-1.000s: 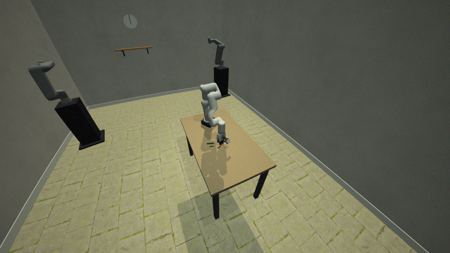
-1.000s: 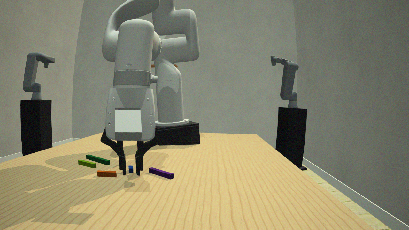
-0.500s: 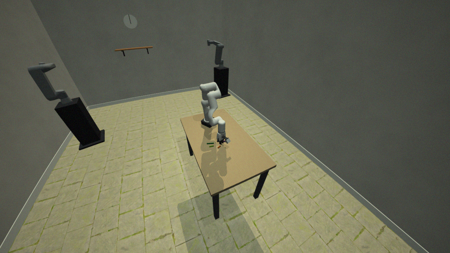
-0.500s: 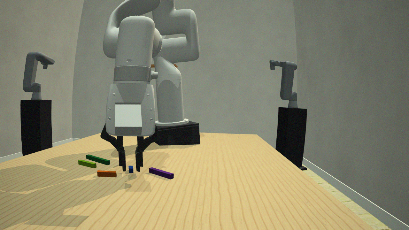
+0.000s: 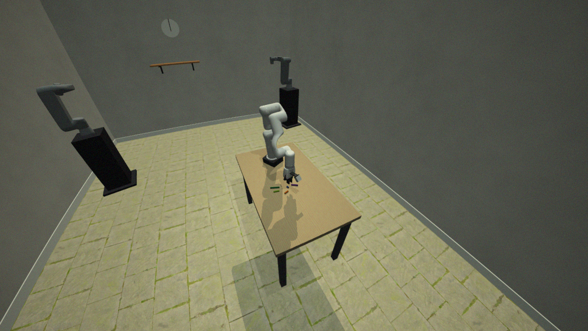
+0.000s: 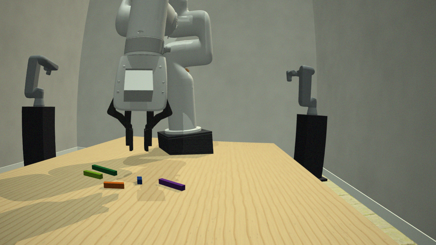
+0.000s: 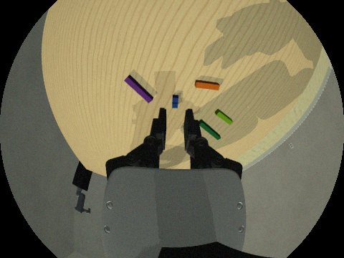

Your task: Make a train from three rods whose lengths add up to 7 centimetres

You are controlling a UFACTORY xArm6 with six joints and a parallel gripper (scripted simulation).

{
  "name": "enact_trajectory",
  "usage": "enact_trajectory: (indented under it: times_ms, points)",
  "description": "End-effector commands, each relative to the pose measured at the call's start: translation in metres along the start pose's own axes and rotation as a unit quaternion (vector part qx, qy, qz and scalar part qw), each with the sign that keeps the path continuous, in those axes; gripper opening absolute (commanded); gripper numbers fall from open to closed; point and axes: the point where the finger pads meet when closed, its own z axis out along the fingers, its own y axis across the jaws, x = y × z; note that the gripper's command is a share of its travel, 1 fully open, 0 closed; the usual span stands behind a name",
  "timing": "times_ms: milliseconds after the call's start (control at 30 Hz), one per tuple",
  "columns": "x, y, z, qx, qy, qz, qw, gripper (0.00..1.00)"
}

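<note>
Five rods lie apart on the wooden table [image 6: 244, 198] [image 5: 312, 222]. A small blue rod [image 6: 139, 180] [image 7: 175, 100] lies in the middle. A purple rod [image 6: 171, 184] [image 7: 139, 89] [image 5: 294, 185] lies to its right. An orange rod [image 6: 113, 184] [image 7: 208, 85] [image 5: 286, 191] lies to its left. A lime rod [image 6: 93, 174] [image 7: 223, 117] and a dark green rod [image 6: 104, 169] [image 7: 209, 129] [image 5: 274, 187] lie further left. My gripper [image 6: 138, 149] [image 7: 175, 117] [image 5: 291, 179] hangs well above the table, behind the blue rod. Its fingers stand a little apart with nothing between them.
The arm's black base [image 6: 185, 141] stands on the table behind the rods. Two other arms on black pedestals [image 6: 37, 134] [image 6: 309, 143] stand on the floor off both sides of the table.
</note>
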Motion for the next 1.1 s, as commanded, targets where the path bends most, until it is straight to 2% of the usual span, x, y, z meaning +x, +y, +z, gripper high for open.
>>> enact_trajectory:
  times_ms: [0,167,200,1067]
  points:
    - [0.001,0.0008,-0.0195,-0.001,0.002,0.0,1.0,0.24]
    - [0.001,0.0008,-0.0227,-0.001,0.002,0.0,1.0,0.24]
    - [0.001,0.0008,-0.0227,-0.001,0.002,0.0,1.0,1.0]
    - [0.0004,0.0025,-0.0223,-0.001,0.002,0.017,1.0,1.0]
